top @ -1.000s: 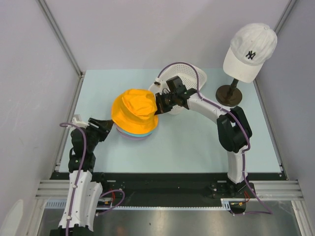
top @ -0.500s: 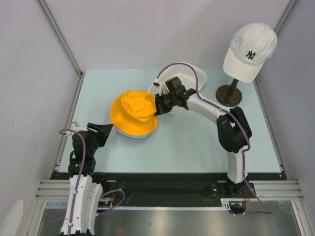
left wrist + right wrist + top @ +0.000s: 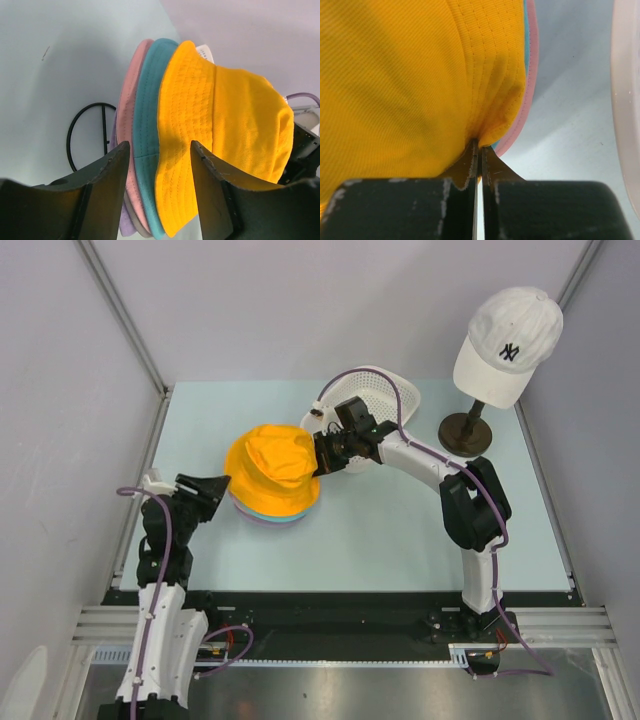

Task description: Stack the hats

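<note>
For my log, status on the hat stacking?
Right gripper shut on orange hat brim. Left gripper open beside stack. Orange hat tops teal, pink, lavender hats. White basket apart, not blocking.

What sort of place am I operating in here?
Most likely a robot test booth rather than a shop or home: plain grey panel walls, a pale-blue table fitted between them, and an aluminium mounting rail along its near edge.

black "ny" on white cap [image 3: 508, 340]
</note>
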